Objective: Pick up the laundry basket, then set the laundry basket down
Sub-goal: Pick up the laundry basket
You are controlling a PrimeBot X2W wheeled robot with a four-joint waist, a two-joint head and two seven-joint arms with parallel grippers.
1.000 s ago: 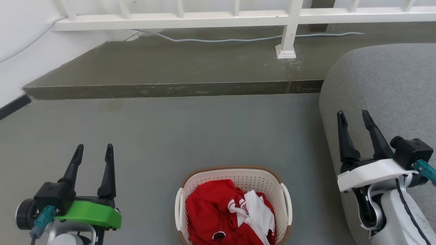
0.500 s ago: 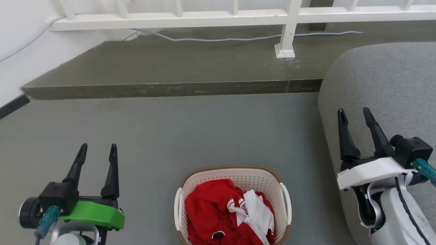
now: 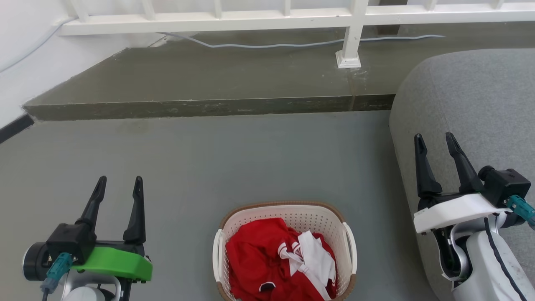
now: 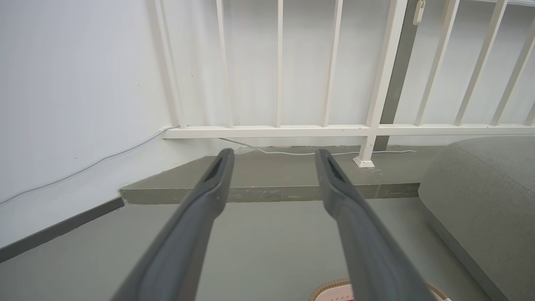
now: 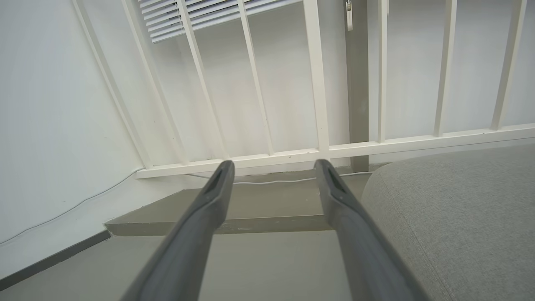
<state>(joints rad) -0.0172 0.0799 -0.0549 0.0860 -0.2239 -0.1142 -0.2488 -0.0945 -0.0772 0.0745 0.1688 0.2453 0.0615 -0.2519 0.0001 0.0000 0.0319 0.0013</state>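
1. At the bottom middle of the head view, the laundry basket (image 3: 292, 216) sits on the grey floor (image 3: 250, 159), between the two grippers and apart from both
2. Inside it lie a crumpled red garment (image 3: 255, 255) and, on top of that, a white cloth (image 3: 319, 261) with red-striped edging
3. The left gripper (image 3: 120, 179) hovers at the lower left, its fingers spread apart with nothing between them; a bit of the basket's brown rim shows at the bottom edge of its wrist view
4. The right gripper (image 3: 433, 137) hovers at the lower right, over the edge of a grey upholstered seat (image 3: 480, 96), its jaws likewise parted and empty
5. Beyond the basket, a raised step (image 3: 209, 79) carries a white railing (image 3: 250, 19), and a pale cable (image 3: 271, 44) runs along the railing's foot
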